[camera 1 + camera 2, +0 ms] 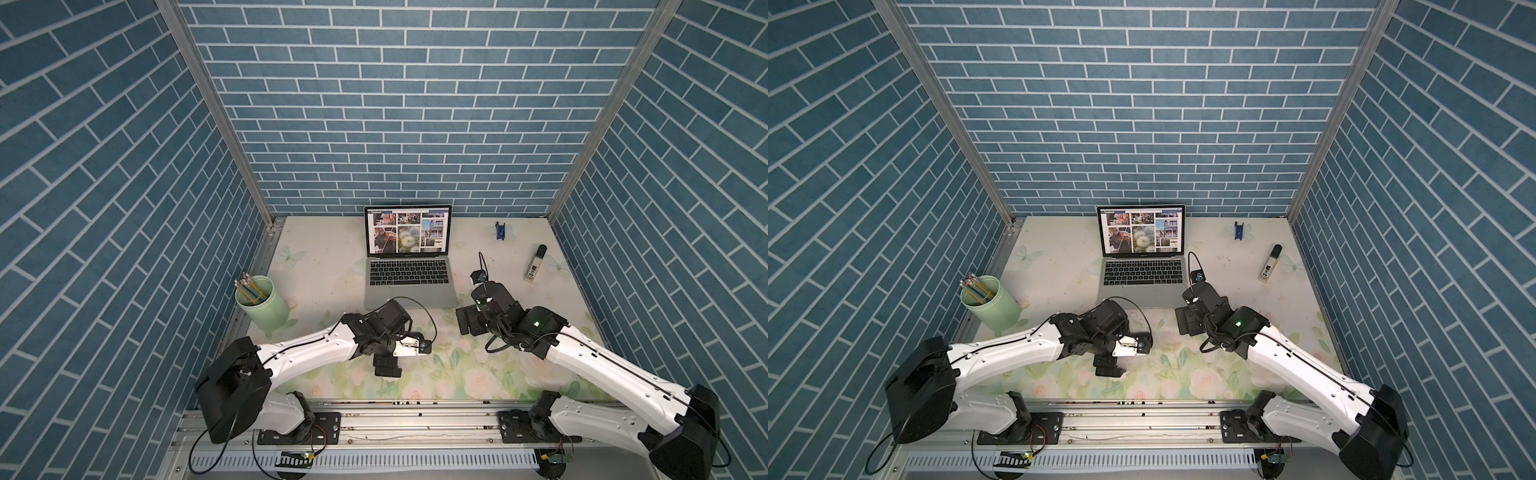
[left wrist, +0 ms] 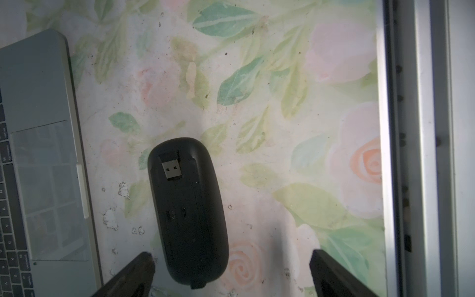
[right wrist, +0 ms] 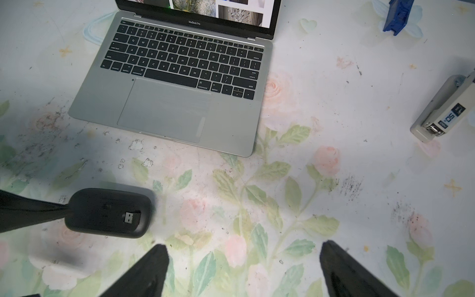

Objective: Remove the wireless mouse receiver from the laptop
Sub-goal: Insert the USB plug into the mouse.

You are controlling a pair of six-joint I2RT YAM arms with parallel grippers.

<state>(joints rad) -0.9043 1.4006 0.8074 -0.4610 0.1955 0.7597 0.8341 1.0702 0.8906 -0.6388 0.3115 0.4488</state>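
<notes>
While the wireless mouse receiver [image 2: 171, 169] sits on the black mouse [image 2: 190, 218], left tool [image 2: 231, 255], right tool [image 3: 243, 245], both wide, empty

The slim silver-grey laptop [image 3: 231, 123] has a matt metal shell. The flat black oval mouse [image 2: 190, 218] looks like matt plastic. The tiny dark wireless mouse receiver [image 2: 172, 169] shows a dull metal plug. The floral-print desk [image 3: 282, 180] is smooth but scuffed.
</notes>
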